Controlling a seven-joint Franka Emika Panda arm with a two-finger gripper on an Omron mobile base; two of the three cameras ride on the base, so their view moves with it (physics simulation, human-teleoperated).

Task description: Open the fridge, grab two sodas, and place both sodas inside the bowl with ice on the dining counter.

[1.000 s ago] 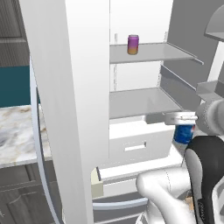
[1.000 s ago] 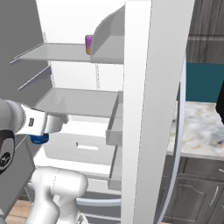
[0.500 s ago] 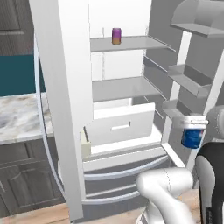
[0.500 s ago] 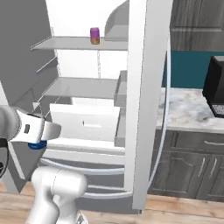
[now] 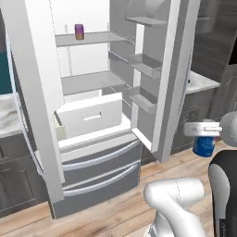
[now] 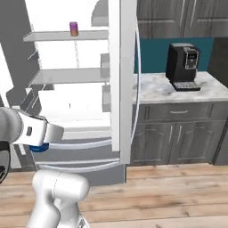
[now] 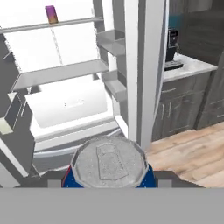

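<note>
The fridge [image 5: 99, 162] stands open with both doors swung wide, its white interior showing. A purple soda [image 5: 79, 31] with an orange band stands on the top shelf, also seen as the purple soda [image 6: 73, 28] and the purple soda [image 7: 51, 14]. My gripper [image 5: 203, 130] is shut on the blue soda [image 5: 202, 145], held upright well out in front of the fridge, over the wooden floor. In the hand view the blue soda's silver lid [image 7: 108, 162] sits right between the fingers. The bowl, the ice and the dining counter are out of view.
A white drawer [image 5: 90, 115] sits inside the fridge. The right door [image 5: 171, 78] with its shelves stands between fridge and dark grey cabinets [image 6: 178, 133]. A black coffee machine [image 6: 182, 67] sits on their marble top. Wooden floor [image 6: 169, 191] lies ahead.
The whole picture has shifted: the base has backed off and turned, so the fridge sits farther away. The blue soda stays in my gripper.
</note>
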